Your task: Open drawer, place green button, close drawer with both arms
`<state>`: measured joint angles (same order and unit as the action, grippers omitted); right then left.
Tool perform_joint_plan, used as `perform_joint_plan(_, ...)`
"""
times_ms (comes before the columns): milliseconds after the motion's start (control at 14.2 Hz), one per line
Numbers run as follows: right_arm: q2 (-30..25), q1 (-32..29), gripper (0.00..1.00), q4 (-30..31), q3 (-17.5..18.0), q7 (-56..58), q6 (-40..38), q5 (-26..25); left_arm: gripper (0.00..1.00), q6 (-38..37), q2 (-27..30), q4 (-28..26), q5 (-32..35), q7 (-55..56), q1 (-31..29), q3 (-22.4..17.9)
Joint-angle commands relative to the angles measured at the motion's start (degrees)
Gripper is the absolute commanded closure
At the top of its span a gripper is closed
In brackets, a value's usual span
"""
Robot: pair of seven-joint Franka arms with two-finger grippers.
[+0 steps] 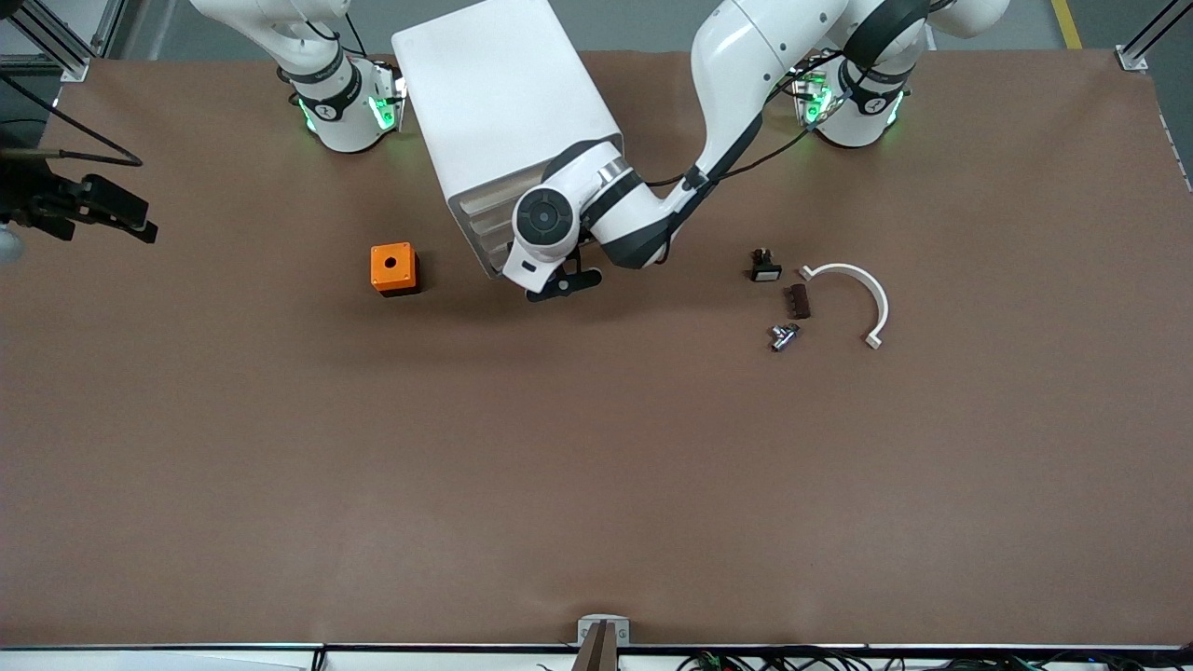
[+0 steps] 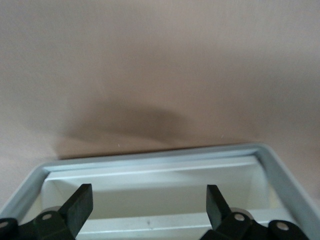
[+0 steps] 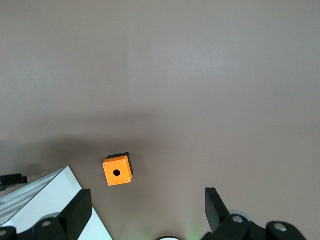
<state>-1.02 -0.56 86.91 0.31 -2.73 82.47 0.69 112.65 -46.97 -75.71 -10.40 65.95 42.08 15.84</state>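
Well, nothing here gives you writing to read: the dark mark on each arm's base band is too small to make out.

Your left tool (image 1: 562, 280) sits low against the front of the white cabinet (image 1: 508, 112), fingers (image 2: 80, 205) spread apart and holding nothing. Just ahead of them, in the left wrist view, you see a pale rounded rim and cream ledges with bare counter (image 1: 596, 466) past it. The drawer (image 1: 491, 253) is the lowest of the cream fronts, right beside this tool, and you cannot tell whether it is pulled out.

Your right tool (image 3: 149, 215) hangs idle high over the counter, fingers also wide apart and empty. The orange cube (image 3: 117, 171) with its round hole lies below and ahead of it, and a corner of the cabinet shows close by its fingers.

Well apart from the left tool, toward the left arm's end, lie a black white-faced switch (image 1: 765, 268), a dark brown piece (image 1: 798, 301), a small silvery piece (image 1: 783, 336) and a white curved band (image 1: 862, 298).
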Motion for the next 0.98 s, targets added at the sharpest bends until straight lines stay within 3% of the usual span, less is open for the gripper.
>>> perform_joint_plan(0, -3.11, 0.29, 0.0, 2.64, -0.04, -0.17, 0.06, -0.08, 0.0, -0.59, 3.46, -0.84, -0.85, 0.14, -3.4, 0.25)
perform_joint_plan(211, -4.69, 1.78, 0.0, 4.75, -0.04, -0.09, 0.5, -0.08, 0.0, -1.03, 5.82, -0.93, -0.85, 0.23, -6.3, 0.25)
perform_joint_plan(492, -4.69, 1.18, 0.0, 5.46, -0.48, 0.17, 0.76, -0.08, 0.0, -8.92, 9.6, -0.85, -0.76, 1.02, -10.69, 0.25)
perform_joint_plan(913, -4.61, -0.06, 0.0, 5.55, -0.57, 0.53, 0.94, -0.08, 0.0, -13.33, 14.0, -0.76, -0.5, 0.14, -15.27, 0.16)
